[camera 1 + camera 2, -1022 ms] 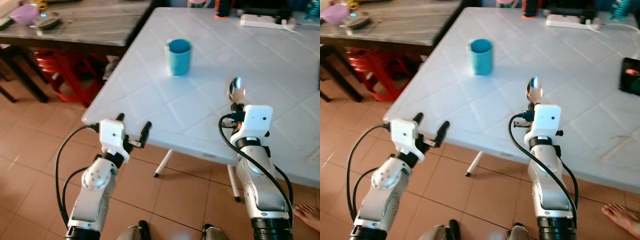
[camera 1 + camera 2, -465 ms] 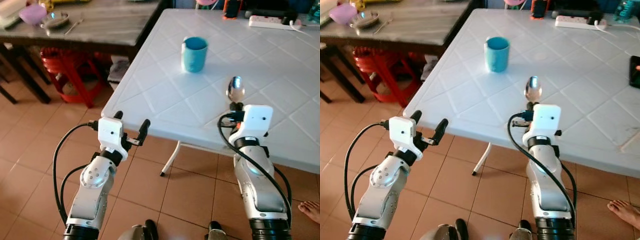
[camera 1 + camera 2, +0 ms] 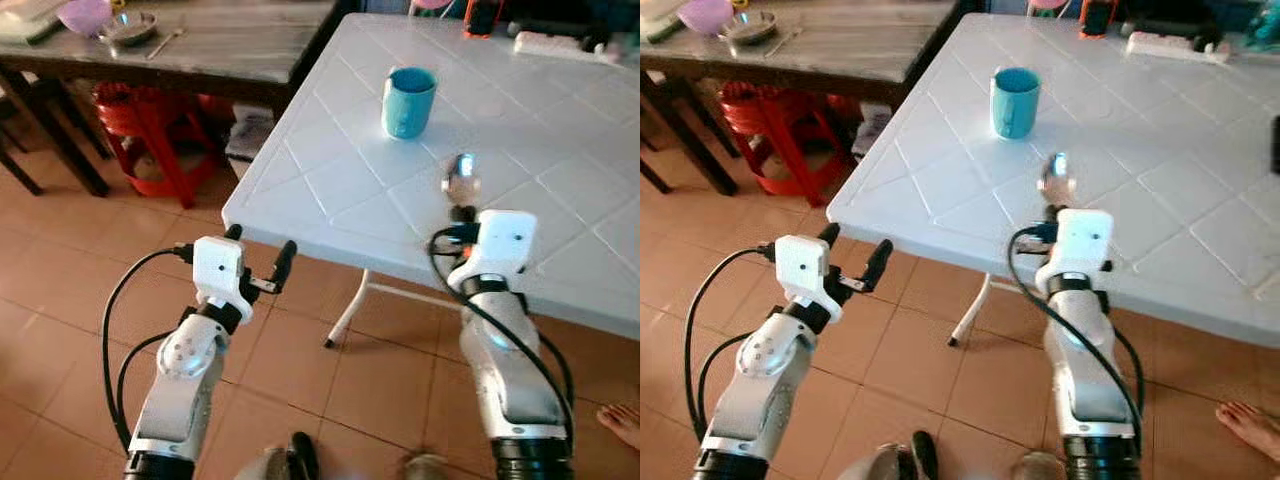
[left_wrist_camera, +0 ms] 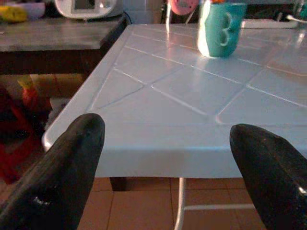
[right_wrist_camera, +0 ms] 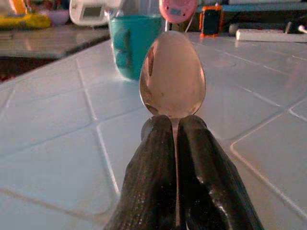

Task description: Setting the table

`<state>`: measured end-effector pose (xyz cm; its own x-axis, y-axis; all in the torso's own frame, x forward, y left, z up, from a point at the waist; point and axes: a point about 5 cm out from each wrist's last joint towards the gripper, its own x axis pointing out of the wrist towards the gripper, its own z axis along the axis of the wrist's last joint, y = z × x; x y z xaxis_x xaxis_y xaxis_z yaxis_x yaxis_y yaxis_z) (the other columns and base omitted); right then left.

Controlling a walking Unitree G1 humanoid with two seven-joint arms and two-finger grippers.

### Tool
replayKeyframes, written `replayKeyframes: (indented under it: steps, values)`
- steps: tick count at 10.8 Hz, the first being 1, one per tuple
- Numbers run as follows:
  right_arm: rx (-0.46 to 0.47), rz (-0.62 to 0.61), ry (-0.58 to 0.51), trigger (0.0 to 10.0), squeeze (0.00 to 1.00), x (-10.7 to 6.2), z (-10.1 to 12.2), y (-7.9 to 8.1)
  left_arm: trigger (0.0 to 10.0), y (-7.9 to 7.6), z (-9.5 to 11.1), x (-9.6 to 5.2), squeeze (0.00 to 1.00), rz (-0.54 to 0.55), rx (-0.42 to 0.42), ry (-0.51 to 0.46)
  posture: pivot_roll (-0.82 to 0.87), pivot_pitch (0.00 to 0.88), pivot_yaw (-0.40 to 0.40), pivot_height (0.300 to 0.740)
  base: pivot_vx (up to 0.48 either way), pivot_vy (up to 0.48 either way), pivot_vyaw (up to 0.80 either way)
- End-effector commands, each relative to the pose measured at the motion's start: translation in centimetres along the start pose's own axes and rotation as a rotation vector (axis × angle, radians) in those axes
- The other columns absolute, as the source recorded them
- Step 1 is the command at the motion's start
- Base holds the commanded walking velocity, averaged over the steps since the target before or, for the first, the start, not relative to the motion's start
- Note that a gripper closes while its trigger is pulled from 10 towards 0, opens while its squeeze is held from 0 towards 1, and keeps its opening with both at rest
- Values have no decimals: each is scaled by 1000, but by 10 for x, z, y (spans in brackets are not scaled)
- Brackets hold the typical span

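— While the right gripper (image 5: 175, 143) hangs over the white table (image 3: 520, 150), what sits between its fingers?
— A metal spoon (image 3: 461, 180), pinched tight, bowl up, short of the teal cup (image 3: 408, 101).
— And the left gripper (image 3: 258, 263)?
— Fingers spread wide, holding nothing, just off the table's near corner.

Far left stands a dark wooden side table (image 3: 230, 55), carrying a purple bowl (image 3: 84, 14) and a metal dish (image 3: 133, 25) beside it. Red plastic stools (image 3: 150, 125) sit beneath. A white power strip (image 3: 560, 42) lies far right. A person's bare foot (image 3: 622, 424) rests on the tiled floor (image 3: 60, 270), near right.
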<state>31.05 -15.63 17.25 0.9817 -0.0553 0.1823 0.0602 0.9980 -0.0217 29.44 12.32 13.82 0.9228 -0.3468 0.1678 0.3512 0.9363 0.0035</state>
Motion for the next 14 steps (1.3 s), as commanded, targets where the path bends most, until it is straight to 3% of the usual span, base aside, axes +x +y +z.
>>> replayKeyframes:
  steps: [1, 9, 14]
  values:
    - [12, 0, -13, 10000, 0, 0, 2, 1, 10000, 4, -3, -3, 0, 14, 16, 13, -66, 200, 131, 740, 0, 480, 0]
    - [14, -9, -19, 10000, 0, 3, 3, 1, 10000, -1, -3, -1, 0, 2, 15, 10, -64, 198, 135, 740, 0, 480, -131]
    - [8, -13, -21, 10000, 0, 2, 1, -1, 10000, -4, -1, -1, 0, -22, 8, -10, -65, 195, 134, 740, 0, 193, 0]
